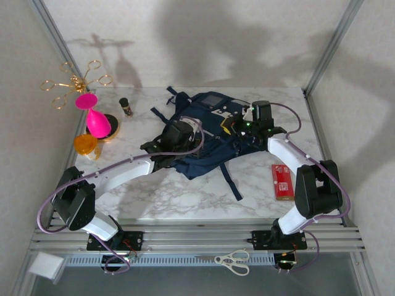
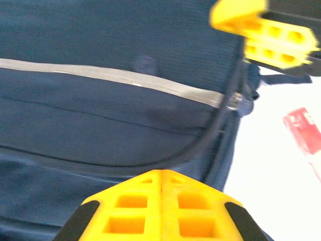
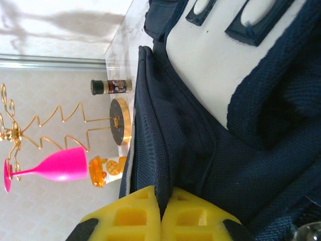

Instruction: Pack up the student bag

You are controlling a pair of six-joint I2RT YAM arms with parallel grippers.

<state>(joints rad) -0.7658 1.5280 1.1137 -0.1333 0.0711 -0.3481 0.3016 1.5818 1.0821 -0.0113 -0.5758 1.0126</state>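
Note:
The student bag point(image 1: 210, 139), navy blue with grey-white patches, lies flat in the middle of the marble table, straps trailing toward the front. My left gripper point(image 1: 188, 137) rests over its left side. In the left wrist view its yellow fingers point(image 2: 161, 173) are pressed together above the bag's point(image 2: 100, 100) grey stripe, with nothing visible between them. My right gripper point(image 1: 233, 123) is on the bag's right upper part. In the right wrist view it point(image 3: 161, 193) is shut on a fold of the bag's dark mesh fabric point(image 3: 170, 145).
A red box point(image 1: 282, 180) lies on the table at the right. At the left stand a pink glass point(image 1: 95, 117), an orange cup point(image 1: 86, 145), a small spice bottle point(image 1: 126, 106) and a gold wire rack point(image 1: 74, 83). Scissors point(image 1: 233, 261) lie in front of the arm bases.

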